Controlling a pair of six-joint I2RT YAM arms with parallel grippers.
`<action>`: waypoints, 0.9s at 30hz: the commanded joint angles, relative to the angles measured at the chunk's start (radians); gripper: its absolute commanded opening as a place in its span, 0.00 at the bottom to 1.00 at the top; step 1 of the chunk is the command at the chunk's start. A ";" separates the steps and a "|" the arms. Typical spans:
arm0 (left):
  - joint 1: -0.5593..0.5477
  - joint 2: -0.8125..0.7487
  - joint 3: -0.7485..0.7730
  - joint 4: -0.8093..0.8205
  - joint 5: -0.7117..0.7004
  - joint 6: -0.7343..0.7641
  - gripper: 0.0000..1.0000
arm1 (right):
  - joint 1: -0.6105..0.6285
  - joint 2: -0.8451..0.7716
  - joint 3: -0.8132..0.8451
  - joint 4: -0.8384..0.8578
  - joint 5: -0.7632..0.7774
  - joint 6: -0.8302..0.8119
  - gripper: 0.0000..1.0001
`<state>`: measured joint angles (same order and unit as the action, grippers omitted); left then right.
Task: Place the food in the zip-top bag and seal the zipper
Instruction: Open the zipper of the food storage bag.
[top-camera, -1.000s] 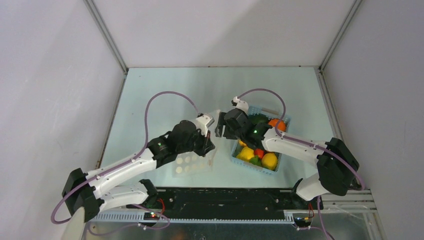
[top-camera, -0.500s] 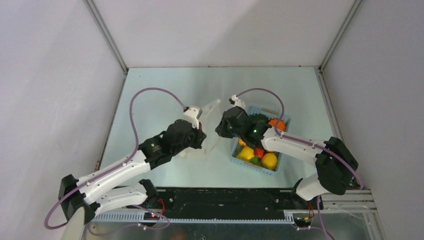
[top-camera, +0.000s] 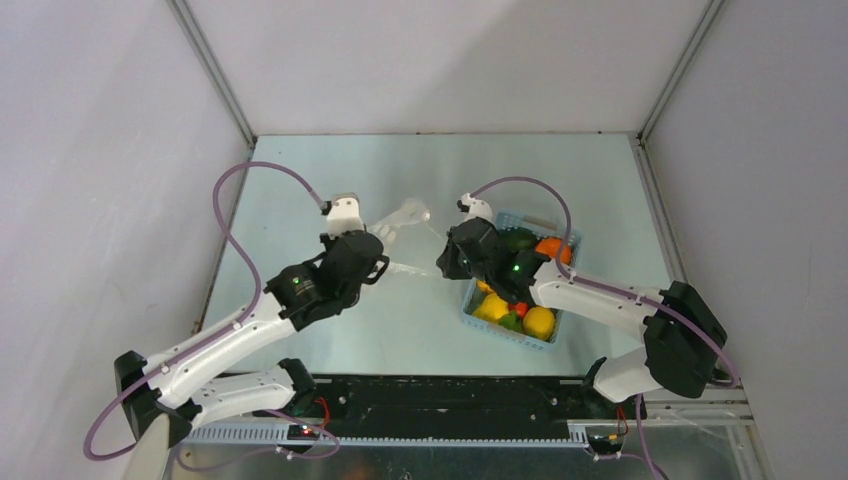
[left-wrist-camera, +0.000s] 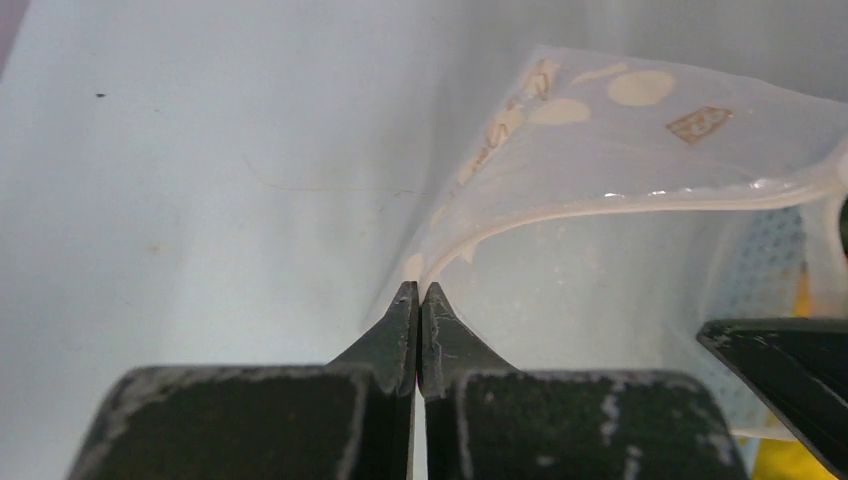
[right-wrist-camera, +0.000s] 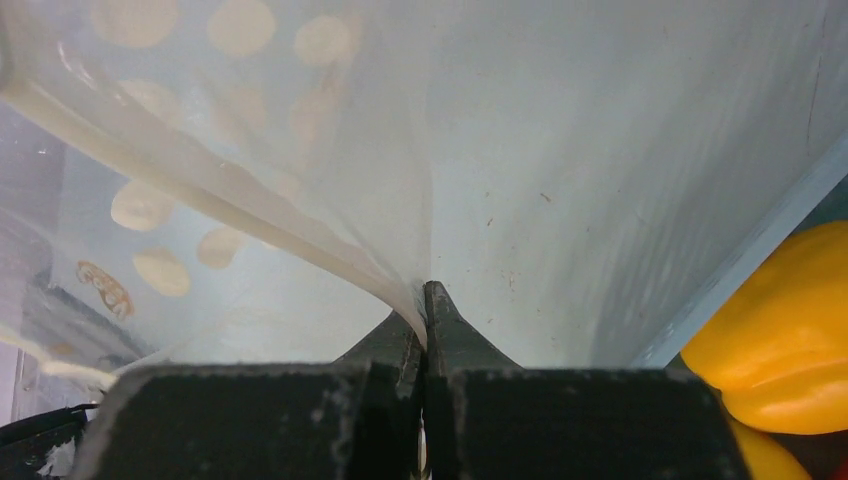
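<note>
Opening the bag: both grippers now clamped on its mouth

Item 1, left gripper (left-wrist-camera: 417, 290): jaws pressed together on a thin fold of the zip-top bag (left-wrist-camera: 640, 120), just below the curving white strip of the zipper (left-wrist-camera: 620, 205). A second ago this arm sat lower in the top view; it has since swung toward the upper left of the frame, drawing the film with it.

Item 2, right gripper (right-wrist-camera: 425, 292): stood open a second ago, now closed on the opposite lip of the bag, with the white strip running away to the upper left of its own view.

Item 3, zip-top bag (top-camera: 408, 238): a second ago already held up off the worktop (top-camera: 330, 170) by the left gripper, near the centre of the top view; now raised and stretched between the two grippers at mid-frame. Whether any corner touches the worktop cannot be told.

Item 4, food (top-camera: 538, 320): all in the light blue basket (top-camera: 520, 337), right of centre, none in the bag. A yellow pepper (right-wrist-camera: 790, 330) shows at the right edge of the right wrist view.

Assessment: a grip on both lips means the mouth can be pulled apart. Opening is under way; loading and sealing are not yet begun. With both grippers occupied, one must let go to fetch food, and the limp film may then fall shut
</note>
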<state>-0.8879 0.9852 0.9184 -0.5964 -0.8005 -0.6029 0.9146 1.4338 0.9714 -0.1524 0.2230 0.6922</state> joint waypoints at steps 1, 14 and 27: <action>-0.003 -0.018 0.048 -0.083 -0.176 -0.040 0.00 | 0.004 -0.036 -0.007 0.005 0.046 -0.069 0.00; -0.002 -0.041 -0.051 0.176 0.210 0.150 0.00 | -0.007 -0.053 0.008 0.194 -0.167 -0.223 0.38; -0.002 0.089 0.002 0.221 0.223 0.141 0.00 | -0.036 -0.236 0.030 0.058 -0.103 -0.257 0.99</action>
<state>-0.8909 1.0554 0.8661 -0.4023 -0.5613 -0.4622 0.8932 1.2957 0.9672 -0.0162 0.0326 0.4572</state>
